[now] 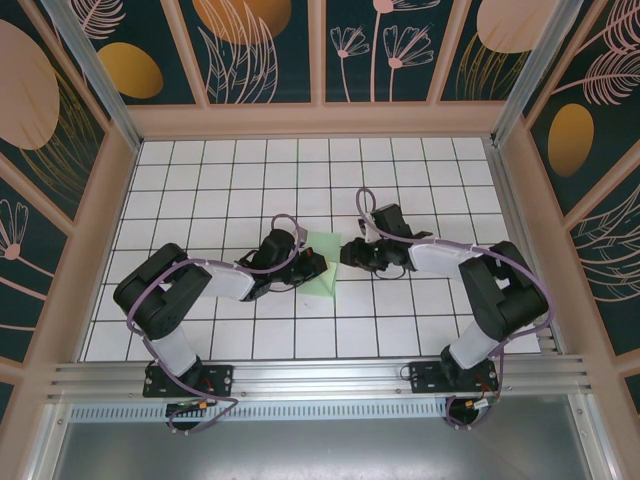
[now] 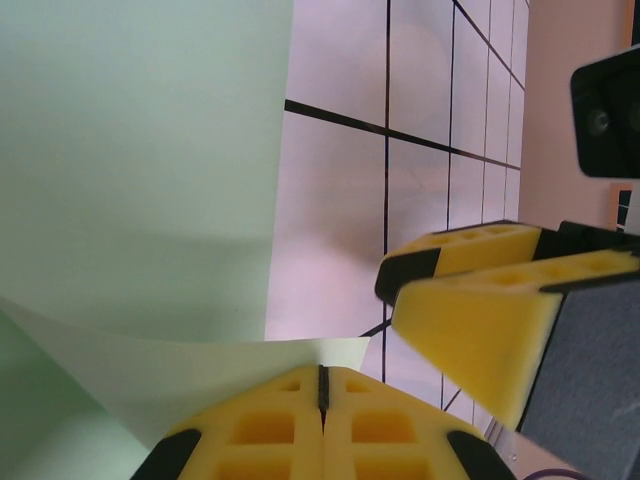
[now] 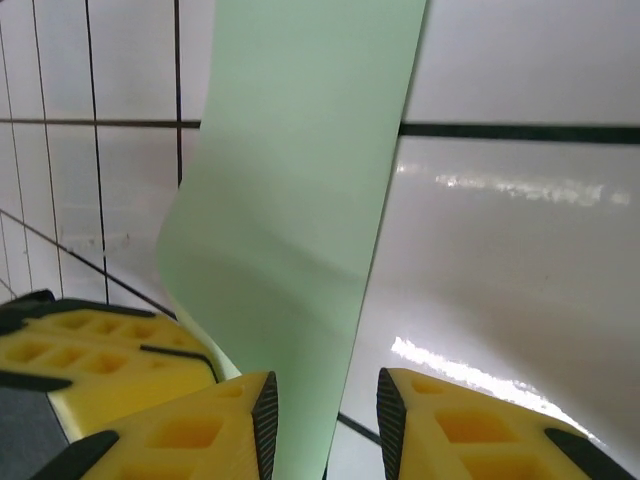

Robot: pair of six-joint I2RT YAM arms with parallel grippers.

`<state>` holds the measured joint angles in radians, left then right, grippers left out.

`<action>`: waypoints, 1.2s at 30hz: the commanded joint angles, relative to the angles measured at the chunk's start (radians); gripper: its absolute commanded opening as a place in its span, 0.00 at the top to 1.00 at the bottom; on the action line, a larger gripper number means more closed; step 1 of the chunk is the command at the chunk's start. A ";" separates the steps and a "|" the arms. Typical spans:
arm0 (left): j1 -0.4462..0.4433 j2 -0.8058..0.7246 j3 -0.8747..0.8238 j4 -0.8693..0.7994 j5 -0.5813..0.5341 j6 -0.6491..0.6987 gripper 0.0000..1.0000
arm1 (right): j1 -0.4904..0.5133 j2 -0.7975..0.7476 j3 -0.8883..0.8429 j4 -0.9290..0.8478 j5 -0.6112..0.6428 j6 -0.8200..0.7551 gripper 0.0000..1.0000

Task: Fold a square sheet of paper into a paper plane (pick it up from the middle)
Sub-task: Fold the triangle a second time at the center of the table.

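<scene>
The square sheet of paper (image 1: 324, 268), pale mint green, lies on the white grid table between my two grippers. My left gripper (image 1: 311, 266) is over its middle. In the left wrist view its yellow fingers (image 2: 260, 425) are pressed together at the gripper's tip (image 2: 322, 385), shut on a lifted flap of the paper (image 2: 150, 365), while the rest of the paper (image 2: 140, 150) lies flat. My right gripper (image 1: 351, 253) is at the paper's right side. Its jaws (image 3: 325, 425) stand apart, and the paper (image 3: 300, 200) runs into the gap between them.
The left gripper's yellow fingers (image 3: 90, 350) show close beside the right jaws, and the right gripper's fingers (image 2: 480, 300) show close by in the left wrist view. Wooden walls (image 1: 320, 120) enclose the tiled table (image 1: 250, 180). An aluminium rail (image 1: 320, 375) runs along the near edge.
</scene>
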<state>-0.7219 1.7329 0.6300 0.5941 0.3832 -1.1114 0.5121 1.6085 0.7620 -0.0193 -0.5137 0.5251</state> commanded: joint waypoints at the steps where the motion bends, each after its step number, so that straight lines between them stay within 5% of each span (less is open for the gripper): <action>1: -0.004 0.014 0.003 0.006 -0.012 0.013 0.97 | 0.005 -0.025 -0.024 0.084 -0.090 -0.020 0.66; 21: -0.004 0.025 0.007 0.025 0.003 0.001 1.00 | 0.029 0.067 0.008 0.093 -0.141 -0.063 0.76; 36: -0.003 -0.012 0.005 0.025 0.014 0.003 0.94 | 0.025 0.072 0.020 0.096 -0.050 -0.062 0.97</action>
<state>-0.7219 1.7481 0.6300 0.5957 0.3843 -1.1118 0.5365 1.6695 0.7509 0.0719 -0.5953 0.4767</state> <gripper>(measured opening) 0.068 0.048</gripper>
